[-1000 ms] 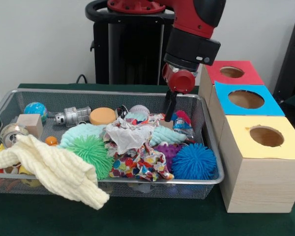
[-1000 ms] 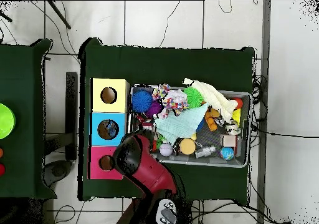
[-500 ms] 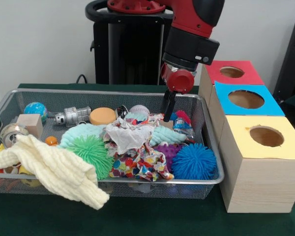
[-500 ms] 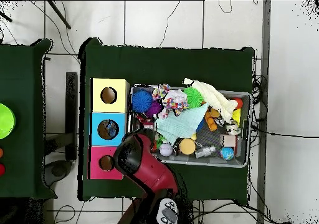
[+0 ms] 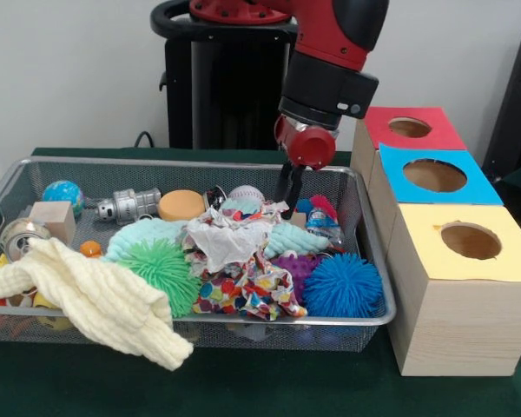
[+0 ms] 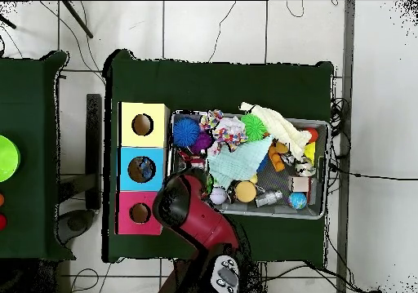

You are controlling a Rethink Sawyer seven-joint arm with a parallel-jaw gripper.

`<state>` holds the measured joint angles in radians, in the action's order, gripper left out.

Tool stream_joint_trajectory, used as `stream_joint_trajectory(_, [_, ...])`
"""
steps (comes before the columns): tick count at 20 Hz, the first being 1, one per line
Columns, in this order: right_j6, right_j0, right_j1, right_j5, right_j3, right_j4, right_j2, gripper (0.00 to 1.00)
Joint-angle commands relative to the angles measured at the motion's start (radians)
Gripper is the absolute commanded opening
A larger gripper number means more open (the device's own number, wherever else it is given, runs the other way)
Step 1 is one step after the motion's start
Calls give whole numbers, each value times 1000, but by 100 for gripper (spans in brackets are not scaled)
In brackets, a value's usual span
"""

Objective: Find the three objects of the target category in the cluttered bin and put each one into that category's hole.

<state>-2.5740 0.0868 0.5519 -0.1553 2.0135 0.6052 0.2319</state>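
From my remote station I see one wire mesh bin (image 5: 17, 178) on the green desk (image 5: 243, 387), with three wooden boxes beside it in a row. Each box has one round hole in its coloured top: the yellow box (image 5: 464, 291) nearest the camera in the front view, the blue box (image 5: 434, 178) in the middle, the red box (image 5: 410, 129) farthest.

The arm's single claw (image 5: 288, 195) hangs over the bin's far edge on the side toward the boxes, its dark tips just above the clutter; I cannot tell how far the claw is spread or whether it holds anything. In the overhead view the arm (image 6: 184, 208) covers that corner of the bin.

Counted contents in the front view:
- three spiky rubber balls: one green (image 5: 163, 271), one blue (image 5: 342, 285), one purple (image 5: 297, 265) between the blue ball and the patterned cloth
- four soft pieces: one cream knitted cloth (image 5: 95, 300) draped over the near rim, one multicoloured patterned cloth (image 5: 247, 287), one crumpled pale cloth (image 5: 221, 236), one mint textured piece (image 5: 143, 236)
- one wooden cube (image 5: 54, 219)
- one small globe ball (image 5: 62, 193)
- one silver metal part (image 5: 128, 206)
- one orange disc (image 5: 181, 205)
- one pale ball (image 5: 246, 195) near the claw.

Which category is the target, I cannot tell.
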Motion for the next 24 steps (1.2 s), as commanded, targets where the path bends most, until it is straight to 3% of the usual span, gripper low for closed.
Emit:
stream_joint_trajectory(1, [19, 2, -62, -172, -107, -168, 26, 100])
stream_joint_trajectory(4, [79, -66, 37, -156, -82, -351, 25, 100])
stream_joint_trajectory(7, [88, -41, 141, -124, -74, -417, 101, 100])
stream_joint_trajectory(10, [87, -155, 267, -66, -58, -596, -3, 100])
stream_joint_trajectory(13, [104, -191, 336, -36, -63, -725, -48, 100])
stream_joint_trajectory(16, [110, -292, 406, -10, -60, -897, -186, 100])
stream_joint_trajectory(19, [88, -355, 437, -15, -65, -1016, -286, 100])
stream_joint_trajectory(24, [70, -356, 383, -46, -111, -1102, -320, 100])
